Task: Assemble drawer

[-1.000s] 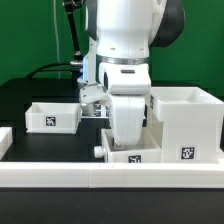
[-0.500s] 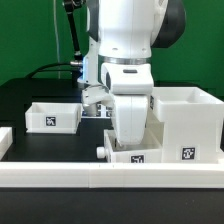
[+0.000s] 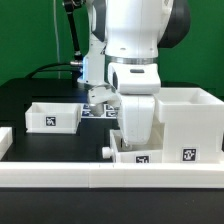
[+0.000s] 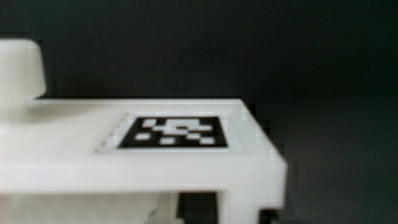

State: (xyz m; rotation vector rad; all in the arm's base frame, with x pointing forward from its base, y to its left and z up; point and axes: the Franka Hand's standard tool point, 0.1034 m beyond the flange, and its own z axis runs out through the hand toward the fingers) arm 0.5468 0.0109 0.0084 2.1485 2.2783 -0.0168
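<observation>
A small white knobbed tray (image 3: 140,157) of the drawer sits low at the front, right against the left side of the tall white box housing (image 3: 190,125). Its knob (image 3: 107,151) points to the exterior view's left. My gripper (image 4: 238,208) comes down on this tray. Its dark fingers (image 4: 201,205) stand either side of the tray's back wall, shut on it. The wrist view shows the left wall's tag (image 4: 182,132) and the knob (image 4: 18,70). The arm's white wrist hides the fingers in the exterior view. A second small tray (image 3: 55,115) stands apart at the left.
A long low white border rail (image 3: 100,180) runs along the front of the black table. A short white piece (image 3: 4,140) shows at the left edge. A green wall and cables stand behind.
The arm has moved a little to the exterior view's right, taking the held tray with it toward the box housing. The second tray has not moved.
</observation>
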